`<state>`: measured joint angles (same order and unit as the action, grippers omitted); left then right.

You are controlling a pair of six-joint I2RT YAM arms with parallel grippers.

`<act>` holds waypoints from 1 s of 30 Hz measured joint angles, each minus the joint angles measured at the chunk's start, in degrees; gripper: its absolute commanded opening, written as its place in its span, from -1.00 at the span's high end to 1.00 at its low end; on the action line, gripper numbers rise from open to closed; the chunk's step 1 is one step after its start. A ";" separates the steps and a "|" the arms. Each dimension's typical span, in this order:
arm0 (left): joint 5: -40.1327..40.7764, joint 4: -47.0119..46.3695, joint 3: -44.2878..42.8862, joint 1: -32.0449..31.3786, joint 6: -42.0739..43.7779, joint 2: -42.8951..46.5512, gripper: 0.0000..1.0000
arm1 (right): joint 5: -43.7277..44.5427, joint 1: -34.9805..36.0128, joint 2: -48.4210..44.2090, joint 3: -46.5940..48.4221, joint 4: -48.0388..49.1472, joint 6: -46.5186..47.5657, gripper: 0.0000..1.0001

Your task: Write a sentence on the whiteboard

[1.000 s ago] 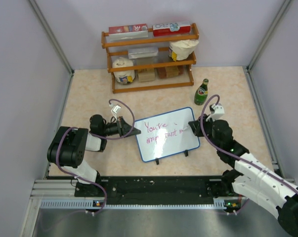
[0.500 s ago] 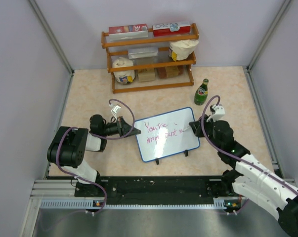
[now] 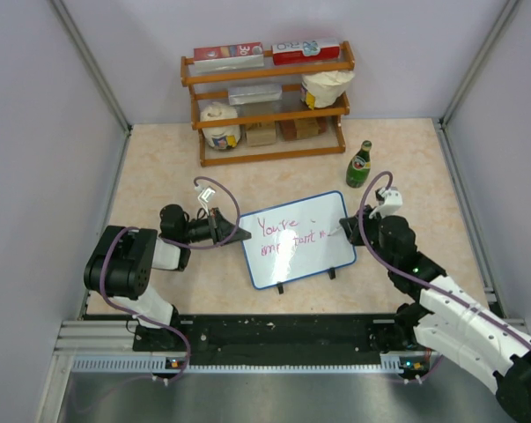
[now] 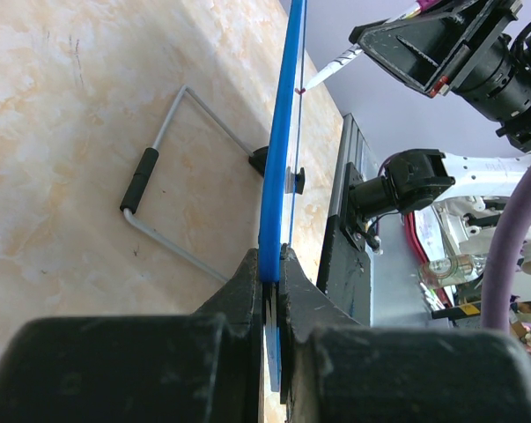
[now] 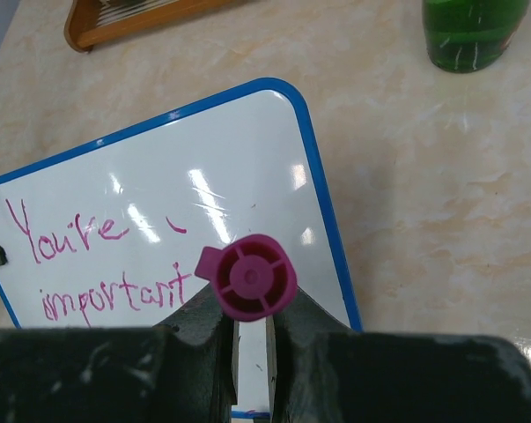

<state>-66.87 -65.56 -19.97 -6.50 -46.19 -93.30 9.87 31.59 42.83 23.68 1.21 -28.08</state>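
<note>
The whiteboard [image 3: 296,251] stands tilted at mid-table, blue-framed, with "You're important" in magenta on it [image 5: 159,220]. My left gripper [image 3: 232,236] is shut on its left edge. In the left wrist view the blue frame [image 4: 279,167] runs straight out from between the left gripper's [image 4: 272,264] jaws. My right gripper [image 3: 344,226] is shut on a marker, whose magenta end cap [image 5: 252,278] sits above the right gripper's [image 5: 252,322] fingers. The marker's tip [image 4: 322,77] is at the board's right part, just past the last word; contact is hard to tell.
A wooden rack [image 3: 269,106] with boxes and jars stands at the back. A green bottle [image 3: 359,165] is just behind the board's right corner. The board's wire stand [image 4: 159,159] lies on the table behind it. Grey walls close both sides.
My right gripper with the marker has shifted slightly toward the near edge at the board's right side. The left gripper and the board have stayed still.
</note>
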 measured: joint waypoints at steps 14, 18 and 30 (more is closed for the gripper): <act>0.09 0.00 0.00 0.00 -0.02 0.02 1.00 | 0.79 -0.90 3.06 2.71 1.44 0.52 1.00; 0.11 0.00 0.00 0.02 -0.04 0.02 1.00 | -0.15 -1.03 3.82 2.73 2.29 0.52 1.00; 0.11 0.00 0.00 0.02 -0.04 0.00 1.00 | -3.13 -1.03 3.45 1.92 1.97 0.35 1.00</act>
<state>-66.76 -65.56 -19.97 -6.48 -46.24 -93.30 6.74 30.57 46.28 25.61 3.18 -27.73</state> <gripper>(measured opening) 0.048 0.100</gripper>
